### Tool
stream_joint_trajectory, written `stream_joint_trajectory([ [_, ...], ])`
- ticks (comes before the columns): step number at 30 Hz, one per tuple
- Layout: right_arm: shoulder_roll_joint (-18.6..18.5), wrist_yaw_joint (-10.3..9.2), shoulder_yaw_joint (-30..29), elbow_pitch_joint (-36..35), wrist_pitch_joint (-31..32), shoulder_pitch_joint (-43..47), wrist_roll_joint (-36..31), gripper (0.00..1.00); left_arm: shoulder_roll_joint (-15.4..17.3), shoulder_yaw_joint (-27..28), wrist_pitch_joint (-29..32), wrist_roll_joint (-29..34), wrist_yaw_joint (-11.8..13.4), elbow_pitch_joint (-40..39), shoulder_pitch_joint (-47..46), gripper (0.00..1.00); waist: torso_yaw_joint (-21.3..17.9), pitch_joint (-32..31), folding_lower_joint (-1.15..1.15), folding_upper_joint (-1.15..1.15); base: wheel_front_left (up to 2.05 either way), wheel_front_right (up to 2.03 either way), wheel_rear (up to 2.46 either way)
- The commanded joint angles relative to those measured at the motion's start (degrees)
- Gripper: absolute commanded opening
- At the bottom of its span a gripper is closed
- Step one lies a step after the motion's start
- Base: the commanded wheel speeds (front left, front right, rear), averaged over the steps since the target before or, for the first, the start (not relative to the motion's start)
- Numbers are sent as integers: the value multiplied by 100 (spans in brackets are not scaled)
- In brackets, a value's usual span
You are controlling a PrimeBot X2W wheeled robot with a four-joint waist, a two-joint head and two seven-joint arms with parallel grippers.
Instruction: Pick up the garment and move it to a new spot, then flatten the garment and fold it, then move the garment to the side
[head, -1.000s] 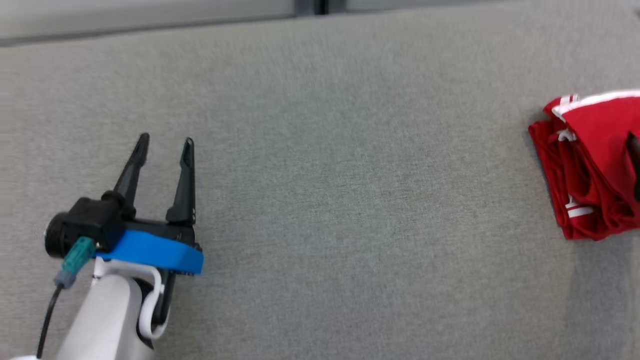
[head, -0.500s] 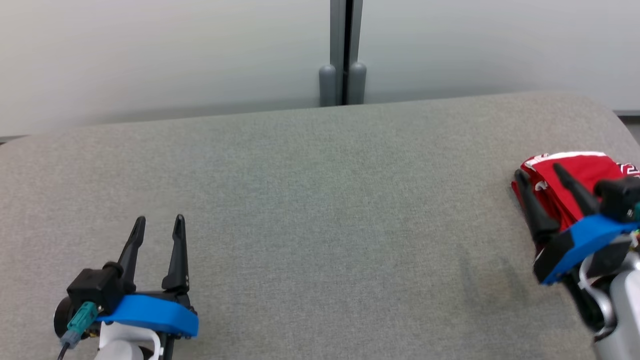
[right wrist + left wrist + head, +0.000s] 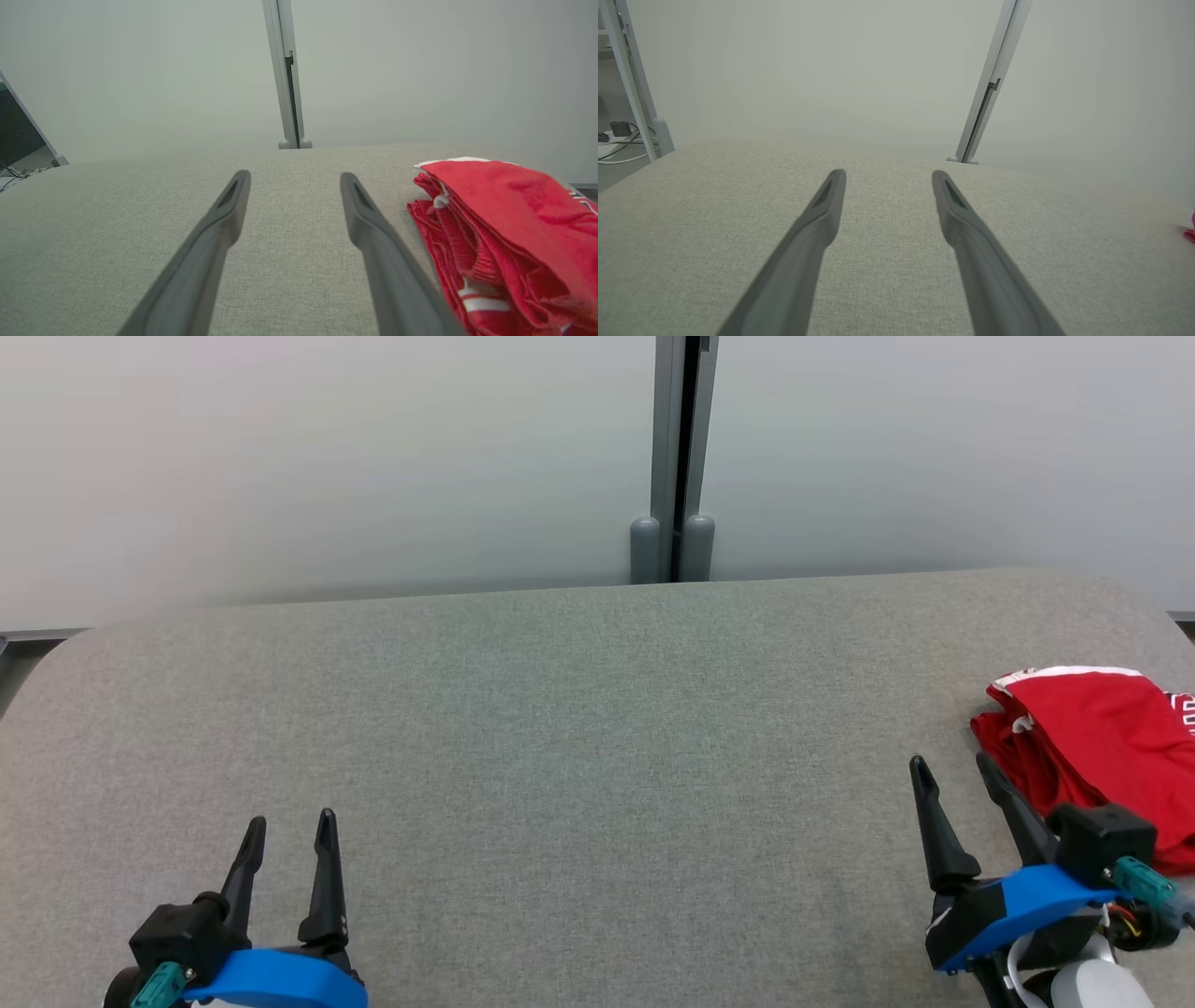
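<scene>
Head view: both pincers spread, red garment bundled at far right

Right gripper [image 3: 952, 763] is held over the grey fabric surface [image 3: 597, 728], its two dark fingers parted with nothing between them. The left gripper [image 3: 291, 819], likewise spread and empty, sits well apart at the lower left. Just beside the right gripper's outer finger lies the garment [image 3: 1092, 747], a red bundle folded in stacked layers with white trim along its top edge, near the surface's right end. The right wrist view shows detail the head camera does not: ribbed red folds, a white stripe low down and a small white scrap at the fold. The left wrist view adds cables [image 3: 616, 149] beyond the surface's left end.
</scene>
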Motion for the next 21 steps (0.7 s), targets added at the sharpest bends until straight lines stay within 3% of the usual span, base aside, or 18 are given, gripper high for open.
stream_joint_trajectory([
  [1, 38, 2, -45, 9, -48, 90, -33, 100, -10, 34, -32, 0, -16, 12, 43, 100, 1, -14, 1, 0, 0, 0, 0],
  [21, 225, 2, -155, -131, 87, 416, -88, 100, -5, 101, -36, 35, -157, 18, 117, 100, -42, -36, 1, 0, 0, 0, 0],
])
